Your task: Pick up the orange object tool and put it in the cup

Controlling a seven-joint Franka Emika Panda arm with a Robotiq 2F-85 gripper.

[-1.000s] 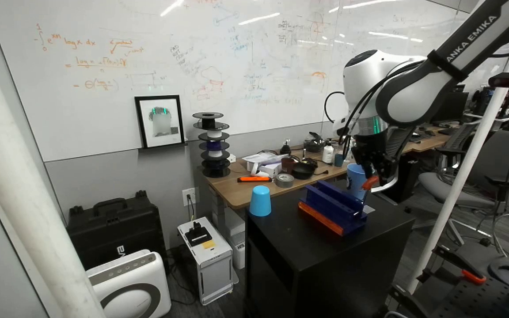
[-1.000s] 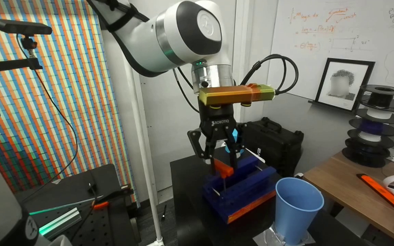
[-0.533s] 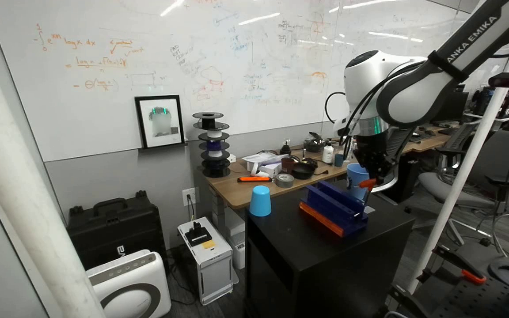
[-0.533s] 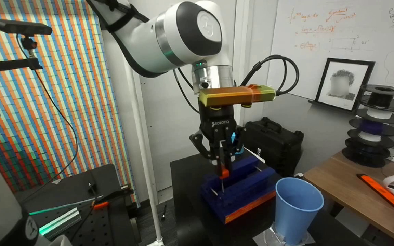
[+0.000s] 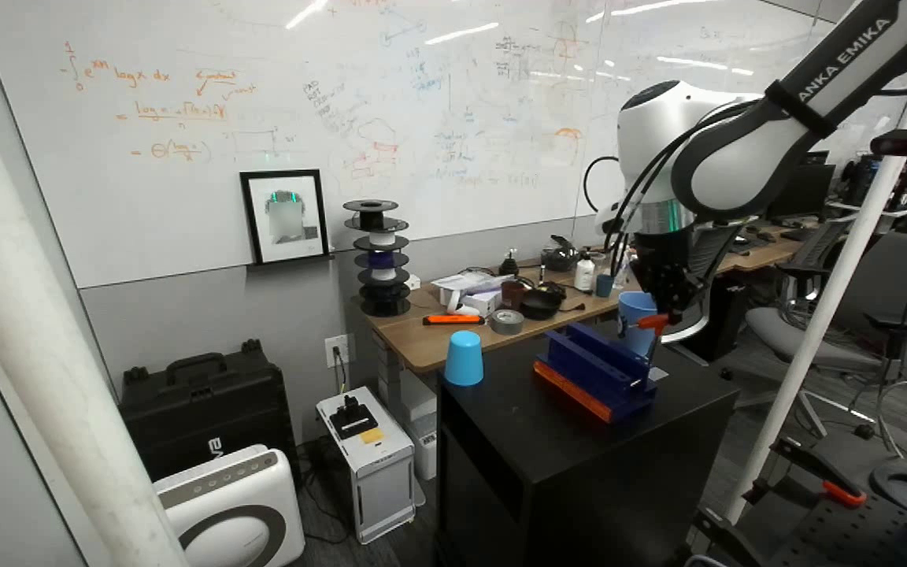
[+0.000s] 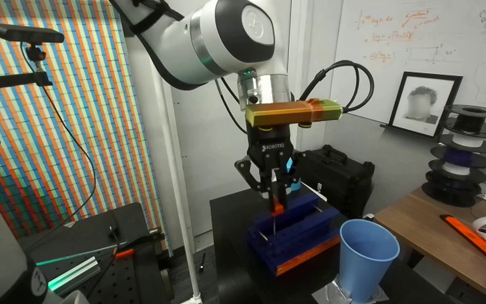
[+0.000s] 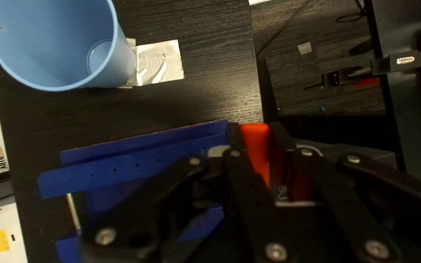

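The orange tool has an orange handle and a thin metal shaft. Its handle shows in both exterior views [image 5: 650,322] [image 6: 277,210] and in the wrist view [image 7: 255,142]. My gripper [image 6: 277,202] is shut on the handle, one finger on each side. The shaft points down at the near end of the dark blue rack [image 6: 306,240]; I cannot tell if its tip is still in the rack. The blue cup [image 6: 363,270] stands upright beside the rack, its mouth open upward. It also shows in the wrist view [image 7: 122,65] and behind the handle in an exterior view [image 5: 636,340].
The rack stands on a black cabinet [image 5: 532,441]. A lighter blue cup [image 5: 464,359] stands upside down at the cabinet's far corner. Silver tape [image 7: 163,62] lies at the foot of the upright cup. A wooden desk [image 5: 414,339] with clutter stands behind the cabinet.
My gripper's fingers have closed on the orange handle, and the handle has turned between them. Gripper and tool have since risen slightly. The cups have not moved.
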